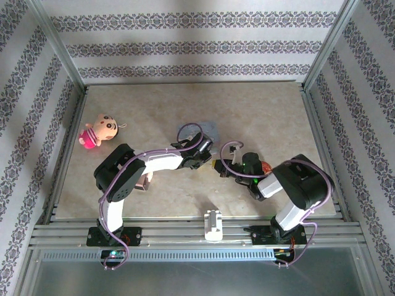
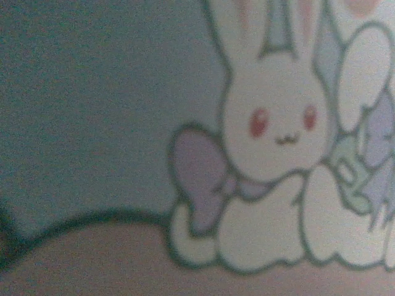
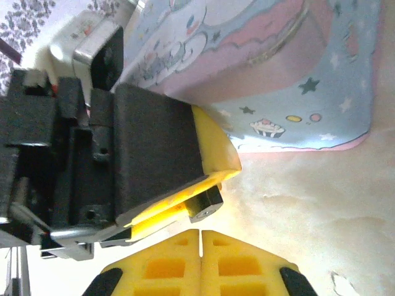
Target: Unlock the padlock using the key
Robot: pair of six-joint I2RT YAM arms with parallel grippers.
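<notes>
The padlock (image 3: 205, 203) is a small dark block with a silver end face, pinched between the yellow fingers (image 3: 213, 145) of my left gripper (image 3: 207, 188), which is shut on it. That gripper (image 1: 213, 164) hovers just in front of the pale-blue cartoon tin (image 1: 207, 129). My right gripper (image 3: 202, 237) has its yellow fingers pressed together and points at the padlock's end face from a short gap away. In the top view the right gripper (image 1: 223, 171) nearly meets the left one at mid-table. The key is hidden. The left wrist view is a blurred close-up of the tin's rabbit print (image 2: 271, 123).
A pink doll (image 1: 95, 131) lies at the left of the table. A white plastic block (image 1: 214, 225) sits on the front rail between the arm bases. A small brownish block (image 1: 144, 182) rests by the left arm's elbow. Patterned walls and metal posts close in the table.
</notes>
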